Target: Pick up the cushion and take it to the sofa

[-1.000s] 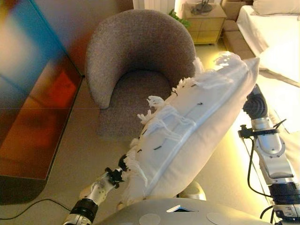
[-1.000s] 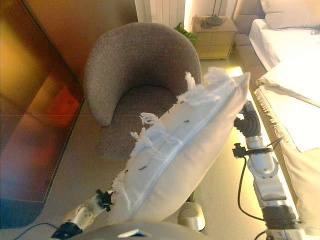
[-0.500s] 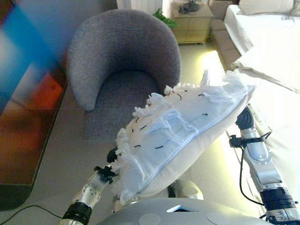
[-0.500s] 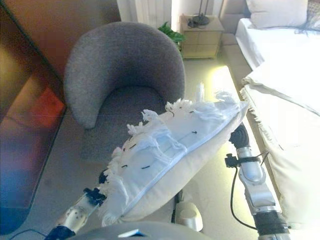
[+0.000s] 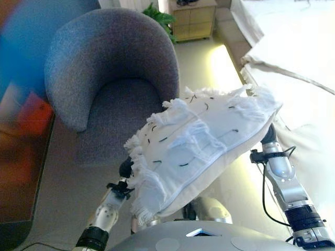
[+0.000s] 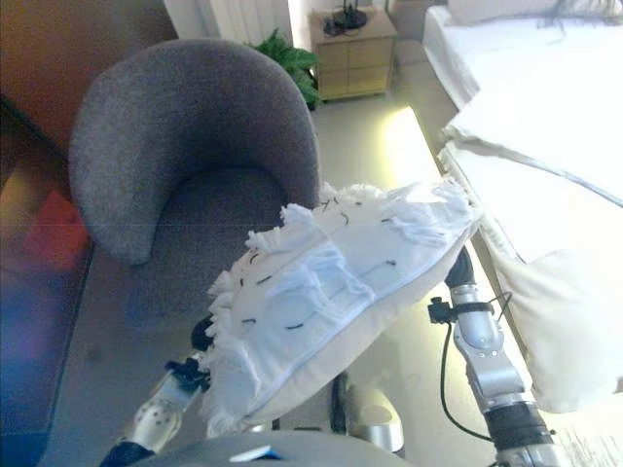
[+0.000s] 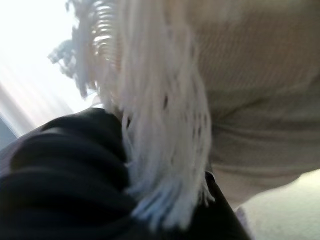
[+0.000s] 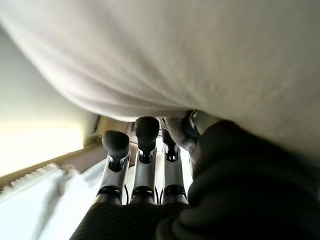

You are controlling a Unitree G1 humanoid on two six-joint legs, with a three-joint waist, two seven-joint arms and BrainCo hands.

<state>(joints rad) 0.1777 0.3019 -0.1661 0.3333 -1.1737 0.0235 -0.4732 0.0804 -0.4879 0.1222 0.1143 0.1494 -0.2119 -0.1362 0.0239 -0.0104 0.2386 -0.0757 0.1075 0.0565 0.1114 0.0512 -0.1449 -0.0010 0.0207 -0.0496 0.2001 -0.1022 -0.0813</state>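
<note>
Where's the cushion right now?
The cushion is held off the floor between both arms, centre of the eye views, just right of the grey armchair and left of the white bed.

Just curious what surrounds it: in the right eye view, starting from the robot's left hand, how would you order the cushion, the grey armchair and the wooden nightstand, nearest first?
From the left hand:
1. Cushion, resting right against it.
2. Grey armchair, ahead on the floor.
3. Wooden nightstand, far back, beyond the chair.
</note>
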